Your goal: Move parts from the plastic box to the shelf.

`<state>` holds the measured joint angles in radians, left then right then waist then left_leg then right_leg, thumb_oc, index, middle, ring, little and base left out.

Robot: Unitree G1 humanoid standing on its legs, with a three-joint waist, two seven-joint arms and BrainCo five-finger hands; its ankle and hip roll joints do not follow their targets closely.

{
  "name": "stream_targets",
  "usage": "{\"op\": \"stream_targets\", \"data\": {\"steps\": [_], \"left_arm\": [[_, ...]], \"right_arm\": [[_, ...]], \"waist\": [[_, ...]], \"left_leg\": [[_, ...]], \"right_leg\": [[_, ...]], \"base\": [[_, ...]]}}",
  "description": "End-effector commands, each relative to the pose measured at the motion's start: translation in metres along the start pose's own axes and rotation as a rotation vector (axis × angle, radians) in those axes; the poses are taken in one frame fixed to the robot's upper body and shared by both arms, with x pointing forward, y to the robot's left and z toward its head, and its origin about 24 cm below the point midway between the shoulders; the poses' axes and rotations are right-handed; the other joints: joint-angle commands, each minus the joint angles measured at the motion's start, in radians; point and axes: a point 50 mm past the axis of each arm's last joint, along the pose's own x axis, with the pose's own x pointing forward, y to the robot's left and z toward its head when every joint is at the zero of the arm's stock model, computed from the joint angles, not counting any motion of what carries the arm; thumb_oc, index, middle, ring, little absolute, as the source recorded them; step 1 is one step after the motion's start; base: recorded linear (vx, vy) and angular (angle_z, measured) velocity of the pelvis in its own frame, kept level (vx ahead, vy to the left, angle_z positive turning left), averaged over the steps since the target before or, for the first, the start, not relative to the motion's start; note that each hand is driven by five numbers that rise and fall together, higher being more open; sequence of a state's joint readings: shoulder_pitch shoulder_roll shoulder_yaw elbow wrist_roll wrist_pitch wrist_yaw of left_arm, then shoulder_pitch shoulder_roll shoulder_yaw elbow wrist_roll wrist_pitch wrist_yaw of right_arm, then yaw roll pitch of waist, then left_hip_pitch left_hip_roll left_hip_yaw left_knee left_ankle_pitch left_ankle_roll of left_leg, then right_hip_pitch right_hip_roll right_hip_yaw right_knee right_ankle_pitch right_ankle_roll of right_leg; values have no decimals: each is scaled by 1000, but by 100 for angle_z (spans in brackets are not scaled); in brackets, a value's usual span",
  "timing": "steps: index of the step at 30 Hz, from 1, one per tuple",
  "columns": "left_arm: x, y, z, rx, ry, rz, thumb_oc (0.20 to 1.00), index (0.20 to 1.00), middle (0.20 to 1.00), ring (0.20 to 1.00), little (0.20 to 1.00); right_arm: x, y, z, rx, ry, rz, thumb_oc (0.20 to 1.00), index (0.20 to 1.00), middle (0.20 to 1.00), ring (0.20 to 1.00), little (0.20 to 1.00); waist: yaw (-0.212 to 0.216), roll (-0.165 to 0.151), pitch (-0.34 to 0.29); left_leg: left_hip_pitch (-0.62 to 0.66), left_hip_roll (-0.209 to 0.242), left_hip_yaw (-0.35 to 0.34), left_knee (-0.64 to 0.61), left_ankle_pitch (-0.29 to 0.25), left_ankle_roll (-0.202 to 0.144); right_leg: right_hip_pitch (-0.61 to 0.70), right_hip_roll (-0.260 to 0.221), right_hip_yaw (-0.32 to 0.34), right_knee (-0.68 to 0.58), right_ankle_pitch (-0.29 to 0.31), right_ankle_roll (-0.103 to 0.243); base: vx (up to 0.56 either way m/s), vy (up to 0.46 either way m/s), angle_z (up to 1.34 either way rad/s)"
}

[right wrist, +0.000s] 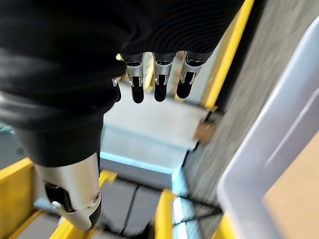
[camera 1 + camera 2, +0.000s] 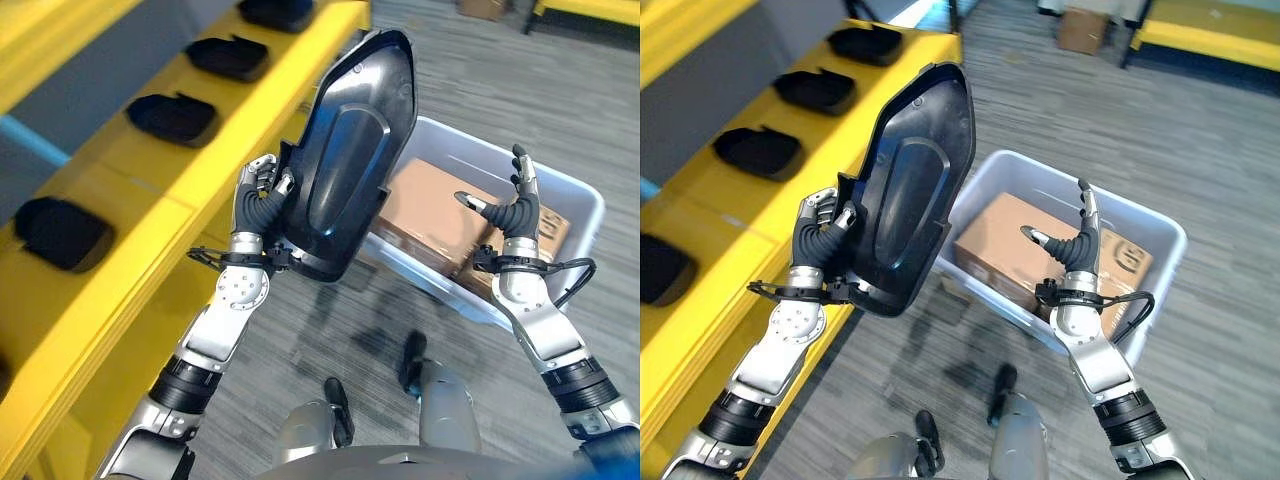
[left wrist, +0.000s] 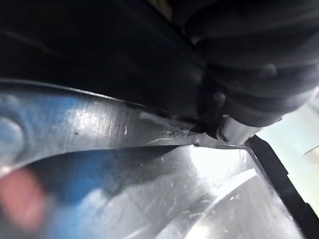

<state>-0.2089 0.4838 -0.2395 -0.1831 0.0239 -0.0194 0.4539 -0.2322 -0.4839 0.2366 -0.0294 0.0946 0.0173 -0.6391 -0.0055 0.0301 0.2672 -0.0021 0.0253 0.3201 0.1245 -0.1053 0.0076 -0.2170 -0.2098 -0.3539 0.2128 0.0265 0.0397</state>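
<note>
**Big black part up in the left hand, shelf waiting at the left of frame**

The left hand point(image 2: 262, 195) has its fingers curled round the lower left edge of the large black part point(image 2: 345, 160), and the part is up in the air in the centre of the head views, clear of the plastic box point(image 2: 1160, 235). Its long axis runs steeply from lower left, at the hand, to upper right, where the pointed tip stands above everything else (quite a sail to be carrying on one edge). The hollow inner face looks toward the camera.

Over at the right of frame, the right hand point(image 2: 512, 205) hovers above the box with fingers straight and spread, thumb out to the side, gripping nothing. Below it the box holds brown cardboard packages point(image 2: 1015, 240).

Now the relation that matters: the yellow shelf point(image 2: 215, 165) runs diagonally across the upper left, just beside the holding hand, and the part sits to the shelf's right, its left edge close against the shelf's front edge. Smaller black parts point(image 2: 172, 117) already lie in a row along the shelf. The left hand is clearly the nearer one to the shelf, so I judge the placing will fall to it, swinging the part leftward and tipping that long axis down flat onto the yellow surface.
</note>
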Motion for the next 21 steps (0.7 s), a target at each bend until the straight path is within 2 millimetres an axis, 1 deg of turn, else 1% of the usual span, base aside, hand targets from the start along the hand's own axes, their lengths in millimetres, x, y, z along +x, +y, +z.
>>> {"op": "stream_targets", "data": {"steps": [1,2,3,4,5,6,8,9,10,11,13,14,15,16,17,18,20,21], "left_arm": [[5,7,29,12,-193,-8,200,200,200,200,200],[4,6,29,16,-195,-17,200,200,200,200,200],[4,4,29,21,-196,-29,200,200,200,200,200],[3,3,29,24,-197,-39,200,200,200,200,200],[2,2,27,25,-190,-43,200,200,200,200,200],[1,2,26,25,-185,-44,200,200,200,200,200],[0,5,25,30,-170,-25,200,200,200,200,200],[-1,7,25,28,-163,-20,200,200,200,200,200],[-1,13,26,34,-170,19,200,200,200,200,200],[-4,15,22,34,-163,29,200,200,200,200,200],[-4,16,24,33,-183,24,200,200,200,200,200],[-2,15,26,30,-189,0,200,200,200,200,200],[0,10,29,18,-206,-56,200,200,200,200,200],[0,8,30,-4,-206,-60,200,200,200,200,200],[-2,9,29,-9,-194,-47,200,200,200,200,200],[-4,11,29,-8,-187,-44,200,200,200,200,200],[-7,16,27,-14,-175,-20,200,200,200,200,200],[-12,22,24,-17,-157,4,200,200,200,200,200]], "right_arm": [[-4,-3,10,66,-64,-61,1000,1000,1000,1000,1000],[-6,-4,9,69,-58,-62,1000,1000,1000,1000,1000],[-7,-6,9,75,-60,-66,1000,1000,1000,1000,1000],[-9,-7,10,84,-69,-69,1000,1000,1000,1000,1000],[-11,-9,14,100,-95,-57,1000,1000,1000,1000,1000],[-13,-9,19,105,-124,-51,1000,1000,1000,1000,1000],[-14,-9,33,114,-192,1,1000,1000,1000,1000,1000],[-15,-9,36,113,-207,21,1000,1000,1000,1000,1000],[-17,-2,53,118,-299,134,1000,1000,1000,1000,1000],[-17,3,55,129,-322,196,1000,1000,1000,1000,1000],[-15,5,62,137,-358,229,1000,1000,1000,1000,1000],[-15,8,64,121,-387,247,1000,1000,1000,1000,1000],[-16,8,61,109,-361,228,1000,1000,1000,1000,1000],[-19,7,59,103,-362,241,1000,1000,1000,1000,1000],[-21,7,58,103,-367,276,1000,1000,1000,1000,1000],[-22,6,58,105,-369,293,1000,1000,1000,1000,1000],[-24,5,60,95,-389,339,1000,1000,1000,1000,1000],[-25,6,60,106,-380,389,1000,1000,1000,1000,1000]], "waist": [[-21,-28,-20],[-24,-26,-24],[-31,-23,-29],[-40,-20,-32],[-52,-12,-36],[-53,-11,-41],[-43,-15,-60],[-42,-17,-65],[-28,-30,-73],[-18,-32,-64],[-8,-31,-47],[-10,-32,-36],[-28,-33,-31],[-44,-33,-31],[-45,-36,-34],[-47,-39,-36],[-44,-41,-44],[-35,-42,-50]], "left_leg": [[9,-32,-36,48,-66,18],[10,-37,-49,38,-61,20],[12,-43,-74,22,-52,24],[10,-49,-101,4,-35,28],[13,-52,-140,-20,-16,32],[11,-60,-160,-37,0,38],[3,-82,-197,-78,38,42],[6,-89,-210,-93,48,41],[-26,-137,-292,-101,74,40],[-44,-148,-314,-70,71,41],[-66,-147,-306,-49,65,40],[-82,-134,-258,-21,56,31],[-83,-92,-143,15,38,18],[-69,-46,-77,29,28,5],[-59,-13,-69,35,35,-9],[-54,4,-73,36,42,-19],[-43,62,-89,10,79,-47],[-43,122,-129,-23,139,-74]], "right_leg": [[92,-69,60,-183,166,143],[90,-69,89,-174,166,142],[83,-59,141,-160,163,138],[74,-37,196,-140,156,132],[79,19,257,-94,106,123],[87,68,279,-57,64,113],[104,166,283,-9,3,89],[100,189,284,18,-4,84],[115,271,334,-16,-63,37],[131,271,322,-45,-73,26],[123,265,300,-42,-89,21],[125,251,271,-46,-89,21],[129,224,210,-42,-93,23],[134,200,155,-21,-104,22],[147,184,138,-16,-108,18],[156,178,134,-17,-109,17],[167,164,132,-14,-119,13],[171,151,132,0,-137,6]], "base": [[46,158,8],[37,95,11],[25,63,32],[43,85,65],[28,91,87],[8,102,93],[-20,80,73],[-102,18,80],[-149,-63,83],[-228,-101,105],[-187,-87,101],[-171,-94,94],[-126,-58,149],[-43,50,211],[25,134,215],[54,216,150],[41,300,40],[31,401,-13]]}}
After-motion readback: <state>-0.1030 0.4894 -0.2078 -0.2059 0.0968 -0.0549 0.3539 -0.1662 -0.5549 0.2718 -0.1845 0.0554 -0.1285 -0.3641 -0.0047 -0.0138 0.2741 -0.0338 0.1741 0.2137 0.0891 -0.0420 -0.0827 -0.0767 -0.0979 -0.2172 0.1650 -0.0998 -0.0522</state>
